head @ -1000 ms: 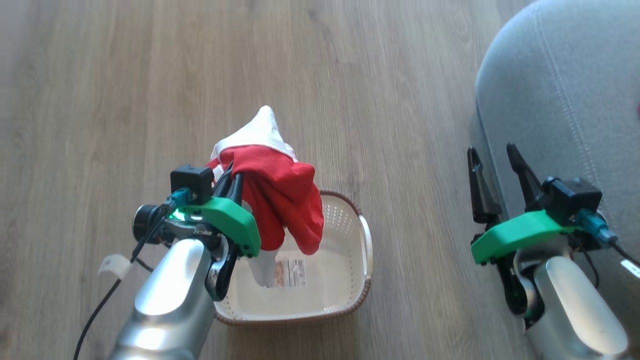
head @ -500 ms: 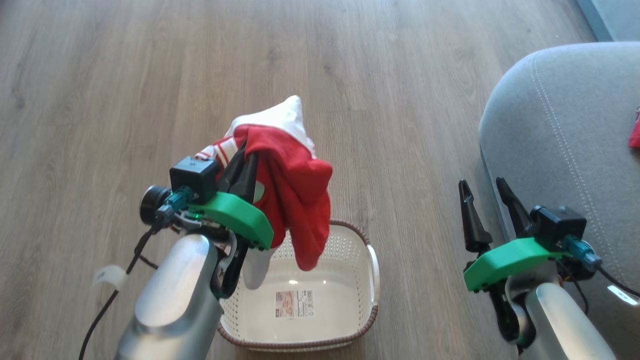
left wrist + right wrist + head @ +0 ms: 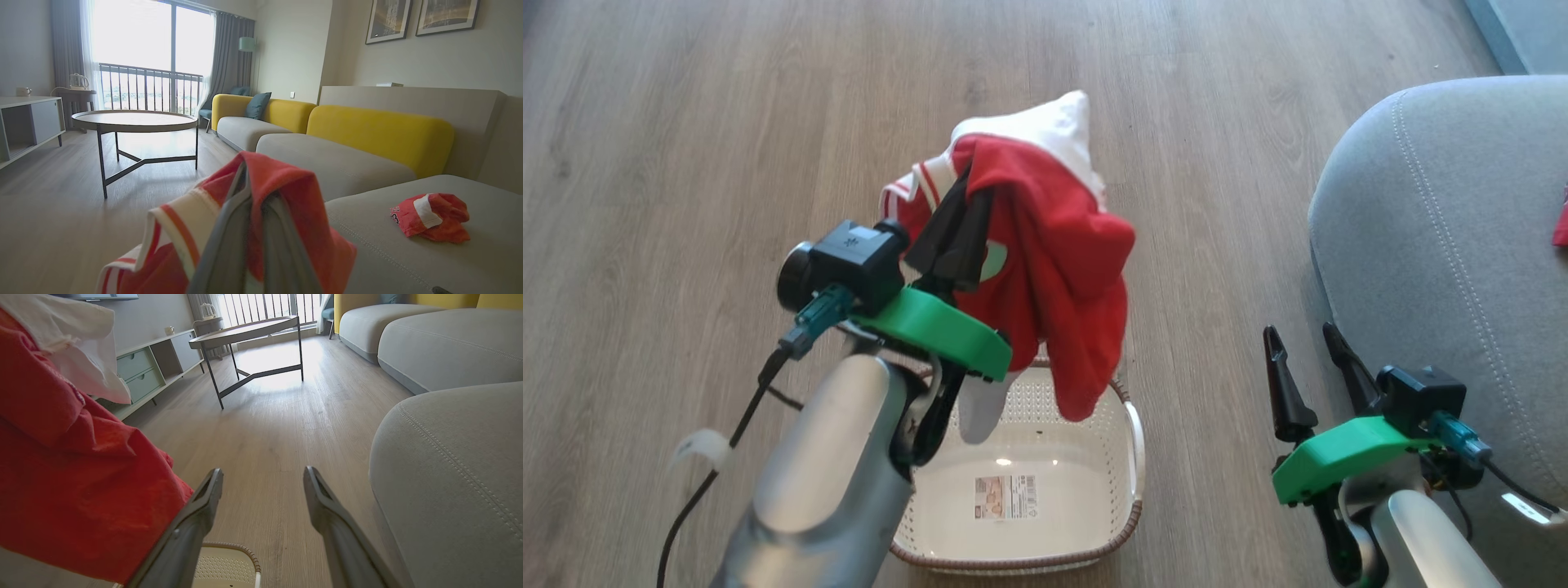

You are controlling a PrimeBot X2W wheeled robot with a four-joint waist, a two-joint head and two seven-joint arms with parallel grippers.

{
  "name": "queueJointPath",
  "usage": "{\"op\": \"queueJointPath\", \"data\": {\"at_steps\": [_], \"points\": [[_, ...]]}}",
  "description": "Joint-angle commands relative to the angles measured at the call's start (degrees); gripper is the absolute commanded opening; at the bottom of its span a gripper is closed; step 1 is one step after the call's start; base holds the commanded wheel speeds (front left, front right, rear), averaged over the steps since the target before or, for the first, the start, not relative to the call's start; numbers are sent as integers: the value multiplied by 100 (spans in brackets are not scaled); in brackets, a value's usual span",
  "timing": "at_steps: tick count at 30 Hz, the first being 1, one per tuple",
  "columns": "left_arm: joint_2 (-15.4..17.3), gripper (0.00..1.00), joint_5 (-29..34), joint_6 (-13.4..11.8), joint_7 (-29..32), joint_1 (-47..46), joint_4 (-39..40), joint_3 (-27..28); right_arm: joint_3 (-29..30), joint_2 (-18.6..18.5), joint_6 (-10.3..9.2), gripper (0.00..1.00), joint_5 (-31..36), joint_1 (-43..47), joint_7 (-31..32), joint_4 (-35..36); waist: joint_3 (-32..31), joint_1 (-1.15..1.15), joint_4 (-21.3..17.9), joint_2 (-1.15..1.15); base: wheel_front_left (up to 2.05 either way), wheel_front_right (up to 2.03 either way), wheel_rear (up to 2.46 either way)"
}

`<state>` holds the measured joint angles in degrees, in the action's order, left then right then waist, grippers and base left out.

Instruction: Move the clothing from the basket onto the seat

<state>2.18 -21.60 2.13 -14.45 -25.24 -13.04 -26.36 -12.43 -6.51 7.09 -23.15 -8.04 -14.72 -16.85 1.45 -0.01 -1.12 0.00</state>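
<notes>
Precariously, the clothing [image 3: 1062,245] is clamped in the left pincer [image 3: 970,192]; dangling folds could be snagged on the basket [image 3: 1134,433]; right pincer [image 3: 1298,331] released.

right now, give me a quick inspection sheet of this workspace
surface: pale wood-plank floor; the basket stands on it
job's things: soft red and white sports garment hangs over the cream-white perforated plastic basket, whose visible bottom shows a label sticker; second crumpled red and white garment lies on the large grey fabric seat cushion
clutter: nothing seen
grippers: left gripper fingers shut on the hanging garment; right gripper open, holding nothing, beside the seat's edge
cables: black cable hangs from the left wrist; another black cable at the right wrist
surroundings: round wooden table on dark metal legs, yellow-backed sofa, balcony window
</notes>
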Motion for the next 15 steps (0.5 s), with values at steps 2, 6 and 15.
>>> {"op": "queueJointPath", "data": {"at_steps": [2, 6, 15], "points": [[70, 0, -35, -48, -54, -466, 329, 129, -94, 22, 40, 100, 50, -146, -28, 157, 7, 1, -1, 0, 0, 0, 0], [70, 0, -63, -103, -29, -540, 506, 25, -125, 27, 40, 100, 45, -153, -28, 130, 0, 1, -12, 0, 0, 0, 0], [70, 0, -101, -159, -6, -582, 675, -147, -643, -96, 40, 100, 123, -332, -28, 373, 26, 1, -18, 0, 0, 0, 0]]}}
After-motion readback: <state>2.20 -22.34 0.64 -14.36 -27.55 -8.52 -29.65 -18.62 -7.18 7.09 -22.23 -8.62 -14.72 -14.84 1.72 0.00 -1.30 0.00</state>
